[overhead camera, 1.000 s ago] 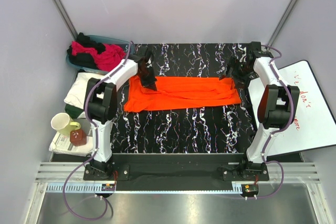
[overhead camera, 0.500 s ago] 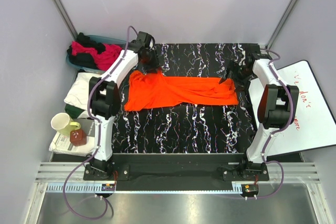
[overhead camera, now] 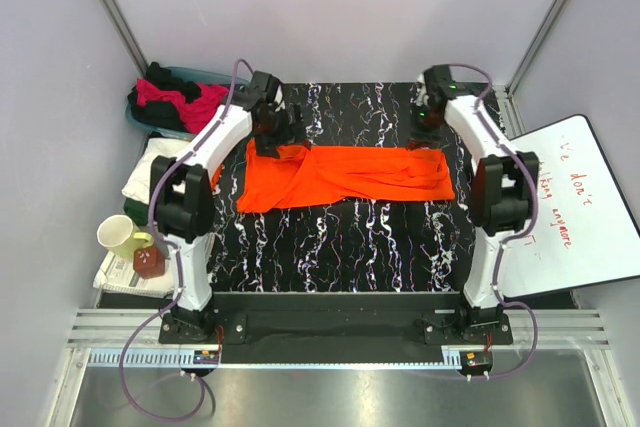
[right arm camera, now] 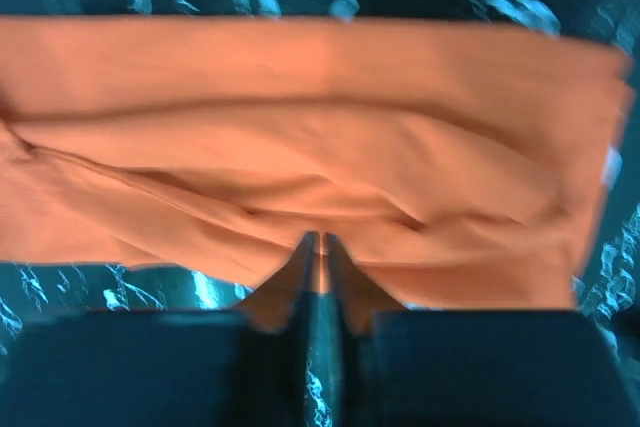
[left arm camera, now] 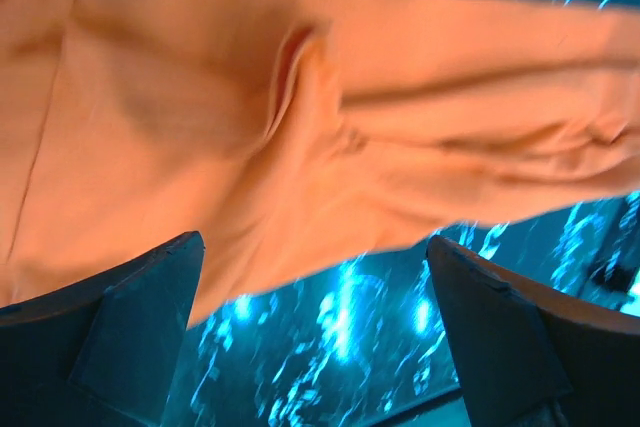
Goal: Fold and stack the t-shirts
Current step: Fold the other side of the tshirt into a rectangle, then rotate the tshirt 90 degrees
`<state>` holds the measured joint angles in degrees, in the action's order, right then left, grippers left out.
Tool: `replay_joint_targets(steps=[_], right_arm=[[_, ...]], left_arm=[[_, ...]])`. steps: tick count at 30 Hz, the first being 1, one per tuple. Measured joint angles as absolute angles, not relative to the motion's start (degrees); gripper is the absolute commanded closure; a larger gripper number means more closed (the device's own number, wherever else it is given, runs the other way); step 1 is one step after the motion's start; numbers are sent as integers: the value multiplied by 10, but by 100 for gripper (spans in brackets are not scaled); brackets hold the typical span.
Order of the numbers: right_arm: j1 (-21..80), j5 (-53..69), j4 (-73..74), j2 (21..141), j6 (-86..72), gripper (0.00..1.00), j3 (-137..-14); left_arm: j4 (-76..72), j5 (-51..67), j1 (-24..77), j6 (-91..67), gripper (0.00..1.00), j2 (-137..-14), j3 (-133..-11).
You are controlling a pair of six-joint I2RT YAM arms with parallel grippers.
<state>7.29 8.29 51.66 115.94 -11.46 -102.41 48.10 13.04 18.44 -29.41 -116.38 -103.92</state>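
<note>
From above, the orange t-shirt [overhead camera: 345, 175] lies folded into a long band across the far half of the black, white-veined surface [overhead camera: 340, 247]. The left arm [overhead camera: 222, 137] reaches to the band's far left corner and the right arm [overhead camera: 470, 125] to its far right edge. Off the surface's far left corner a teal basket [overhead camera: 232, 80] holds pink and black shirts [overhead camera: 185, 102]. A white cloth [overhead camera: 152, 172] lies nearer, then a pale mug [overhead camera: 118, 235] and a small red object [overhead camera: 148, 262] on newspaper [overhead camera: 112, 273]. A white board [overhead camera: 585, 207] with red handwriting lies to the right, and pale grey walls close in the cell. In the left wrist view the left fingers [left arm camera: 130, 317] stand spread wide with nothing between them. The shirt [left arm camera: 300, 97], creased, fills the upper frame beyond the tips, with marbled surface [left arm camera: 340, 327] showing between them. In the right wrist view the right fingers [right arm camera: 180, 367] are drawn almost together, only a thin slit between the tips. They point at the near hem of the wrinkled shirt [right arm camera: 300, 127], and whether cloth is caught there cannot be told.
</note>
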Motion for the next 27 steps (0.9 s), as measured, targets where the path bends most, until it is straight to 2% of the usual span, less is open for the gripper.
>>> replay_joint_targets(steps=[1, 2, 3, 4, 5, 11, 18, 27], right_arm=[[90, 75, 520, 1173, -110, 100, -1050], [106, 66, 525, 1188, -107, 100, -1075], [121, 60, 532, 1205, -104, 100, -1101], [135, 51, 536, 1221, -102, 100, -1125], [146, 47, 542, 1237, -100, 100, -1146], [181, 8, 582, 1346, -93, 100, -1258], [193, -60, 649, 1476, -90, 100, -1393], [196, -133, 680, 1477, -87, 100, -1368]], left_arm=[[480, 127, 185, -289, 3, -1146, -1014], [482, 125, 185, -287, 10, -1135, -998], [483, 120, 185, -284, 22, -1124, -980], [483, 116, 185, -281, 44, -1114, -962], [484, 112, 185, -277, 98, -1107, -947], [489, 100, 189, -267, 100, -1099, -883], [505, 98, 209, -259, 100, -1122, -881], [579, 65, 225, -262, 100, -1246, -961]])
